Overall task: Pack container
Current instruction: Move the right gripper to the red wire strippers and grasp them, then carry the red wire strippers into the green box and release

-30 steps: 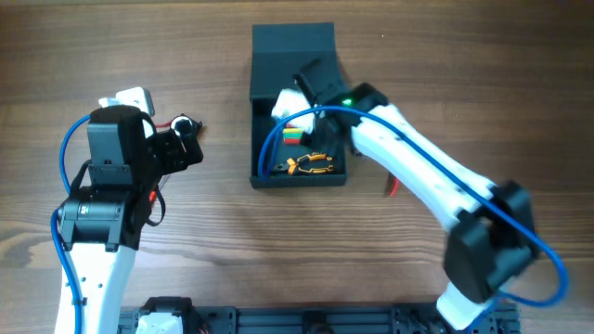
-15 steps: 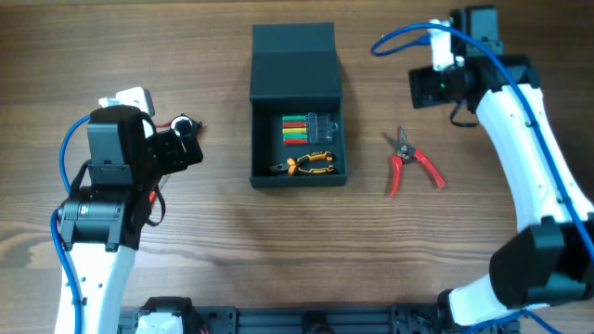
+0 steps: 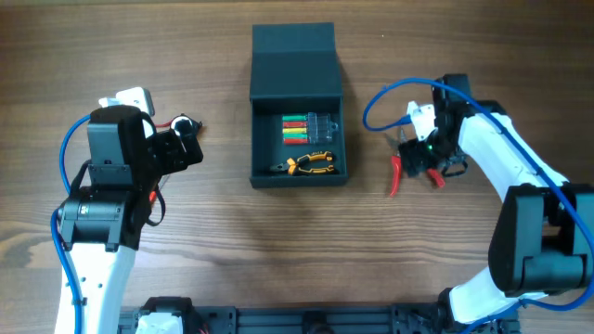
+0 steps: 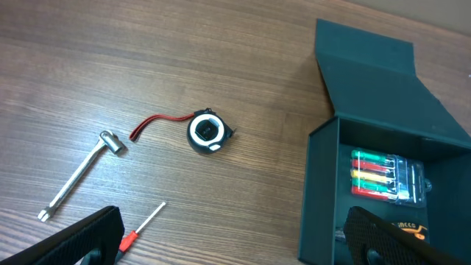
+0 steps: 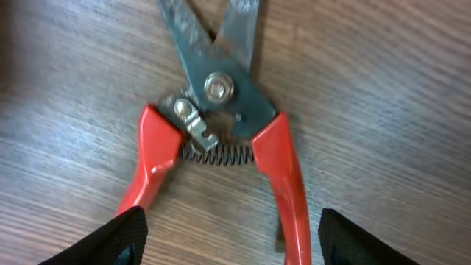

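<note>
While the container (image 3: 295, 70) sits lid-back near the far edge of the table (image 3: 232, 250), it looks best to centre the right gripper (image 5: 228, 239) over both handles of the snips (image 5: 217, 88), then squeeze squarely | right jaws: open astride them, holding nothing, container well to their left | left gripper (image 4: 243, 239): wide open, empty, container to its right

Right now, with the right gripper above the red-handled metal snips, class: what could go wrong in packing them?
1. The open right gripper straddles the sprung, splayed handles of the red-handled metal snips; closing could catch only one handle, so they twist or slip.
2. The dark teal-grey rectangular container already holds orange-handled pliers and a clear case of coloured tools; the snips may perch on these and block the lid.
</note>
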Available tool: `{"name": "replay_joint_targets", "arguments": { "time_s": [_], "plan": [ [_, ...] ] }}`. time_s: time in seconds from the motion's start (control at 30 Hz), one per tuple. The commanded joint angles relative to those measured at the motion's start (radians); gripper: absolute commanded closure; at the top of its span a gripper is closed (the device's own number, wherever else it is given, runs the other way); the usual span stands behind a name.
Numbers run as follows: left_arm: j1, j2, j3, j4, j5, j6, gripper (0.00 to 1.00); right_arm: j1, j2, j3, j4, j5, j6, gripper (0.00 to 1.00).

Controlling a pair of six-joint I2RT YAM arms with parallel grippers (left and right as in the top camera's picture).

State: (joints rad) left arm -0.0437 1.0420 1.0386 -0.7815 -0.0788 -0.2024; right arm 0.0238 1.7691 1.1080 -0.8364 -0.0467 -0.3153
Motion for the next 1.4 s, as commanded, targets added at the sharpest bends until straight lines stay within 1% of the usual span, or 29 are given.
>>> {"name": "replay_joint_targets", "arguments": {
  "time_s": [0.0, 0.13, 0.2, 0.4, 0.53, 0.57, 0.63, 0.67, 0.7, 0.73, 0.77, 0.8, 0.83, 0.9, 1.0, 1.1, 1.13, 1.2, 1.27, 1.37],
  "plan": [
    [0.007, 0.000, 0.017, 0.002, -0.005, 0.016, 0.00, -0.027, 0.015, -0.008, -0.005, 0.036, -0.088, 0.26],
    [0.007, 0.000, 0.017, 0.002, -0.006, 0.016, 0.00, -0.042, 0.015, -0.011, 0.016, 0.130, -0.090, 0.25],
    [0.007, 0.000, 0.017, 0.002, -0.006, 0.016, 0.00, -0.052, 0.018, -0.011, 0.044, 0.128, -0.097, 0.26],
    [0.007, 0.000, 0.017, 0.002, -0.006, 0.016, 0.00, -0.053, 0.074, -0.011, 0.066, 0.076, -0.102, 0.38],
    [0.007, 0.000, 0.017, 0.002, -0.006, 0.016, 0.00, -0.053, 0.121, -0.011, 0.057, 0.076, -0.100, 0.41],
    [0.007, 0.000, 0.017, 0.002, -0.005, 0.016, 0.00, -0.053, 0.126, -0.011, 0.060, 0.076, -0.100, 0.43],
    [0.007, 0.000, 0.017, 0.002, -0.005, 0.016, 0.00, -0.053, 0.127, -0.011, 0.067, 0.076, -0.100, 0.57],
    [0.007, 0.000, 0.017, 0.002, -0.006, 0.016, 0.00, -0.053, 0.127, -0.011, 0.069, 0.076, -0.100, 0.66],
    [0.007, 0.000, 0.017, 0.002, -0.006, 0.016, 0.00, -0.053, 0.127, -0.011, 0.070, 0.076, -0.100, 0.71],
    [0.007, 0.000, 0.017, 0.002, -0.005, 0.016, 0.00, -0.053, 0.127, -0.011, 0.074, 0.076, -0.098, 0.80],
    [0.007, 0.000, 0.017, 0.002, -0.005, 0.016, 0.00, -0.053, 0.127, -0.011, 0.079, 0.076, -0.076, 0.86],
    [0.007, 0.000, 0.017, 0.002, -0.006, 0.016, 0.00, -0.053, 0.127, -0.011, 0.083, 0.076, -0.063, 0.94],
    [0.007, 0.000, 0.017, 0.002, -0.005, 0.016, 0.00, -0.053, 0.127, -0.011, 0.085, 0.076, -0.046, 0.96],
    [0.007, 0.000, 0.017, 0.002, -0.005, 0.016, 0.00, -0.053, 0.127, -0.011, 0.091, 0.076, -0.013, 0.96],
    [0.007, 0.000, 0.017, 0.002, -0.006, 0.016, 0.00, -0.053, 0.127, -0.006, 0.111, 0.060, 0.097, 0.96],
    [0.007, 0.000, 0.017, 0.002, -0.006, 0.016, 0.00, -0.053, 0.114, 0.032, 0.109, -0.034, 0.142, 0.96],
    [0.007, 0.000, 0.017, 0.002, -0.005, 0.016, 0.00, -0.052, 0.084, 0.080, 0.095, -0.116, 0.172, 0.96],
    [0.007, 0.000, 0.017, 0.002, -0.006, 0.016, 0.00, -0.041, 0.040, 0.134, 0.077, -0.173, 0.215, 0.96],
    [0.007, 0.000, 0.017, 0.002, -0.005, 0.016, 0.00, -0.017, -0.014, 0.183, 0.063, -0.183, 0.215, 0.96],
    [0.007, 0.000, 0.017, 0.002, -0.005, 0.016, 0.00, 0.040, -0.117, 0.252, 0.059, -0.150, 0.213, 0.96]
  ]
}}
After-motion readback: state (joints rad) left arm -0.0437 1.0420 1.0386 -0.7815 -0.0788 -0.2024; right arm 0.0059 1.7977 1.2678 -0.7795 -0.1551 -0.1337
